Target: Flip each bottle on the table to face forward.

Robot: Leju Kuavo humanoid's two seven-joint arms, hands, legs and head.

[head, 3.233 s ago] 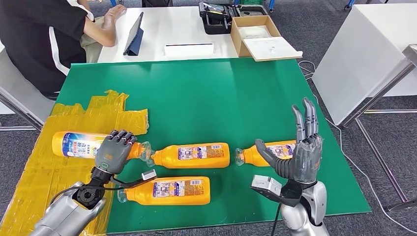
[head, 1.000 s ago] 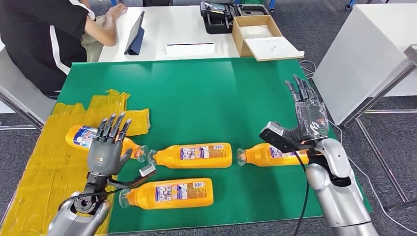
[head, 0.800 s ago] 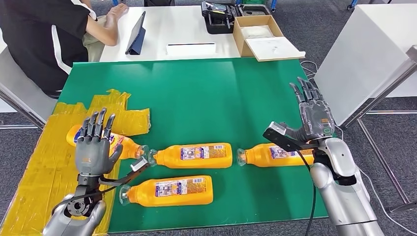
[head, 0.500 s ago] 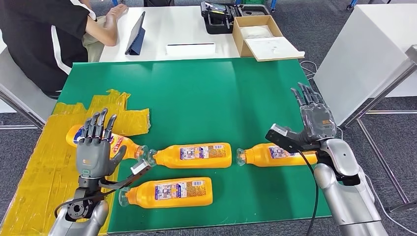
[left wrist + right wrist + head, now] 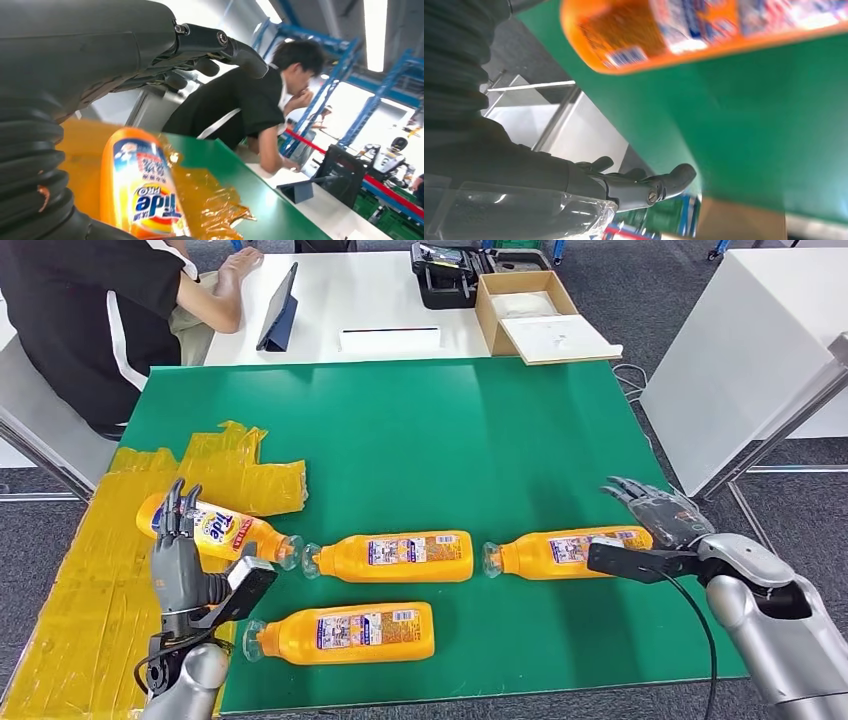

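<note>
Four orange bottles are lying on the green table [image 5: 420, 430]. The leftmost bottle [image 5: 212, 530], at nine o'clock on the yellow sheet [image 5: 80, 570], is showing its blue-and-red front; the centre bottle [image 5: 395, 556], near bottle [image 5: 345, 632] and right bottle [image 5: 570, 551] are showing fine-print backs. The left hand [image 5: 178, 558] is hanging beside the leftmost bottle, fingers spread, holding nothing. The right hand [image 5: 665, 517] is hovering at three o'clock past the right bottle's base, fingers extended, empty. That bottle looks next: wrapping the body and rolling it half a turn should work best. The left wrist view is revealing the front label [image 5: 150, 200] up close; the right wrist view, blurred, is catching the bottle's base [image 5: 634, 35].
</note>
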